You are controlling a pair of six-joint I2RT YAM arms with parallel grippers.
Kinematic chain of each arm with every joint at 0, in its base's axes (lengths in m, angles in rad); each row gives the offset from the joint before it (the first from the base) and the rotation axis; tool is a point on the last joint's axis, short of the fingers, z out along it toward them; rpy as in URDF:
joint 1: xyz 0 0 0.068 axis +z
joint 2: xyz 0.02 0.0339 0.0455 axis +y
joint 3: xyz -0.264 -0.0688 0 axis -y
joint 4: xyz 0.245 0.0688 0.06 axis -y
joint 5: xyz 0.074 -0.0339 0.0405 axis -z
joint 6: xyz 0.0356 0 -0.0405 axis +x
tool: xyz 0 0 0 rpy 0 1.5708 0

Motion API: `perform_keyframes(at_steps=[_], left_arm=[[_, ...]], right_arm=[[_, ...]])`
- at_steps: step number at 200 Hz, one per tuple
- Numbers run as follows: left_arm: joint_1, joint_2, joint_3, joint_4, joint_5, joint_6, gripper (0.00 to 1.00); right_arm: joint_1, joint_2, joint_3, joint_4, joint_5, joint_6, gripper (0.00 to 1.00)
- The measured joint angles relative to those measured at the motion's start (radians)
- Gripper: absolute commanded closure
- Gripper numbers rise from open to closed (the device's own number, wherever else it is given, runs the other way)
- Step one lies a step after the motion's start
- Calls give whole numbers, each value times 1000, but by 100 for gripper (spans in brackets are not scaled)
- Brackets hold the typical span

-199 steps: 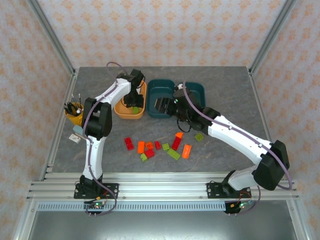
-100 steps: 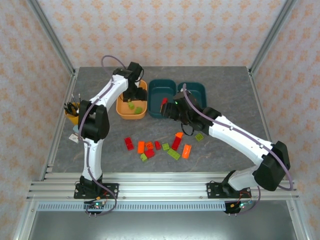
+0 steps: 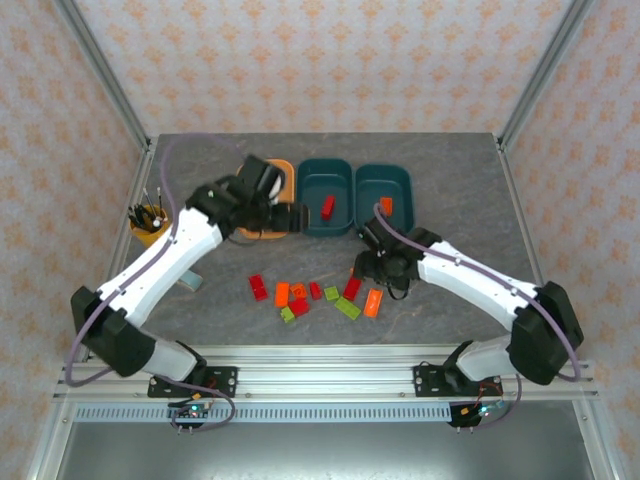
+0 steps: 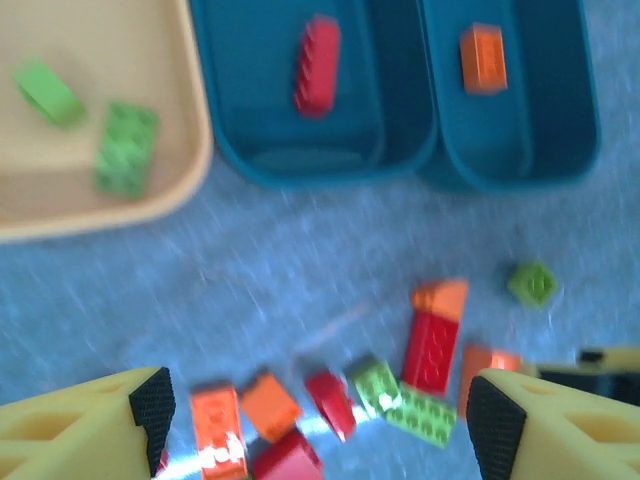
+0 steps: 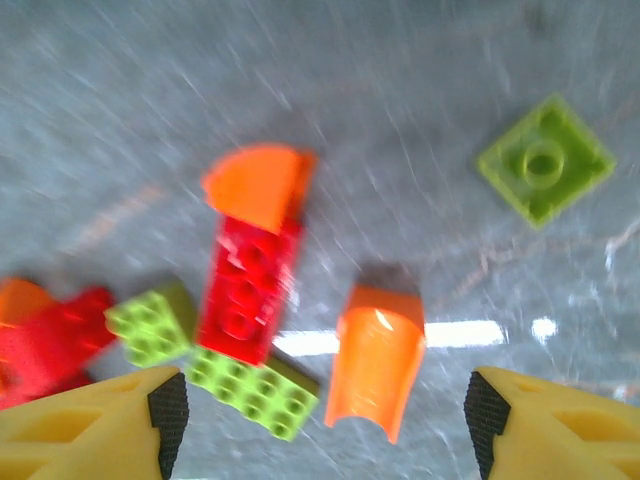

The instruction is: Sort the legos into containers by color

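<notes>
Over the desk (image 3: 460, 200) in the top view, the left gripper (image 3: 288, 216) hangs at the near rim of the light orange tray (image 3: 283, 168), its arm swung wide to the left with the elbow low. The right gripper (image 3: 372, 262) points down at the right end of the loose legos (image 3: 320, 295), its arm stretched in from the right base. Sorting looks partway done, since most bricks are unsorted. On the left wrist view the jaws are wide and empty. Ahead of that gripper are two green legos (image 4: 127, 147) in the light orange tray, a red lego (image 4: 317, 63) in the middle teal tray (image 4: 300, 165) and an orange lego (image 4: 483, 57) in the right teal tray (image 4: 520, 175). On the right wrist view the jaws are also wide and empty. An orange curved lego (image 5: 378, 360) lies on the desk between the fingers (image 5: 165, 410), with a long red lego (image 5: 248, 300) just beside it on the left. The step reads as a fresh pick. The next move probably calls for a straight drop, closing on the orange piece alone clear of the red neighbour, then a carry to the right teal tray.
</notes>
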Motion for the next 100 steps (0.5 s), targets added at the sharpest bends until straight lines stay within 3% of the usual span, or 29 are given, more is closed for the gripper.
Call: perform_keyframes(at_steps=[43,75,100], left_arm=[[-57,-258,-332,71,33,-154,18],[-71,-352,-371,87,34,-207,18],[-71,-360,-371,107,34,-229,18]], right_arm=[[-6,97,-50,27,-69,18,29],[-16,156,-74,80,-83,37,37],[-18,192,-81,106,-85,52,53]])
